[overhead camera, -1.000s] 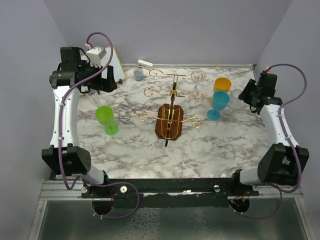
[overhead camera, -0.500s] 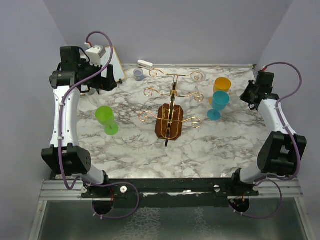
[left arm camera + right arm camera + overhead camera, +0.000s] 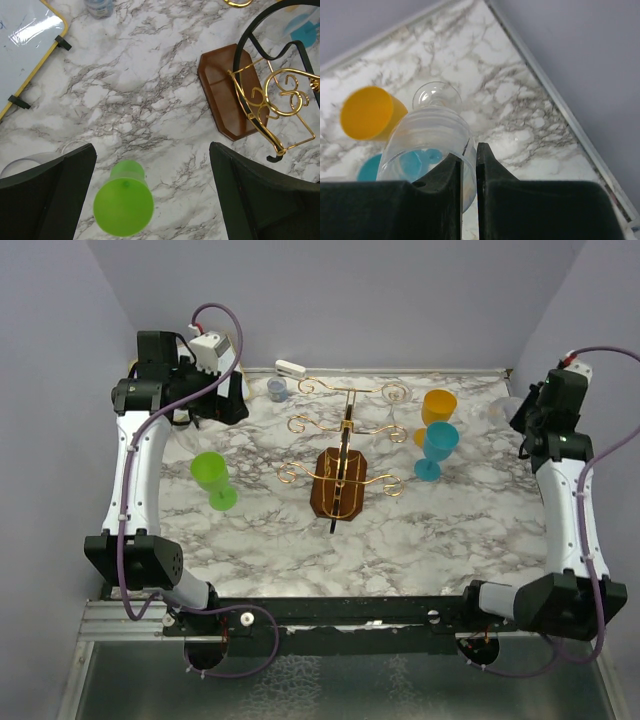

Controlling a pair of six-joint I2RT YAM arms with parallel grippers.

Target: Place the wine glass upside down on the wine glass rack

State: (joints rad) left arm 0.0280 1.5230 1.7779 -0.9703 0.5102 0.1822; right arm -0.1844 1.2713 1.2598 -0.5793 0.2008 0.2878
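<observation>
Right gripper [image 3: 469,152] first: its jaws are drawn almost together, and the thin wall of the clear wine glass [image 3: 427,135] runs down into the narrow slit between them. I read that as a pinch on the bowl near the rim. The glass is tilted away from the wrist camera, round foot at the far end, stem and foot untouched.

It sits over the far right corner of the counter [image 3: 260,540], just beside the orange goblet [image 3: 365,112] and the teal goblet [image 3: 370,170]. Its foot is already clear of the marble. The wine glass rack [image 3: 345,455] stands mid-counter, well apart from it.

My judgement on handling is that it is light, stiff, smooth-walled and slippery. I can't tell glass from clear plastic, so I'll treat it as breakable. A pinch on a thin curved wall gives little contact, so the bowl could swivel or slide if I swing fast, and squeezing harder risks cracking the rim. The hold does leave the stem and foot free, which the gold scroll arms need for hanging it bowl-down.

Left gripper [image 3: 152,150] is spread wide and holds nothing, hovering above the green goblet [image 3: 123,202] near the left edge.
</observation>
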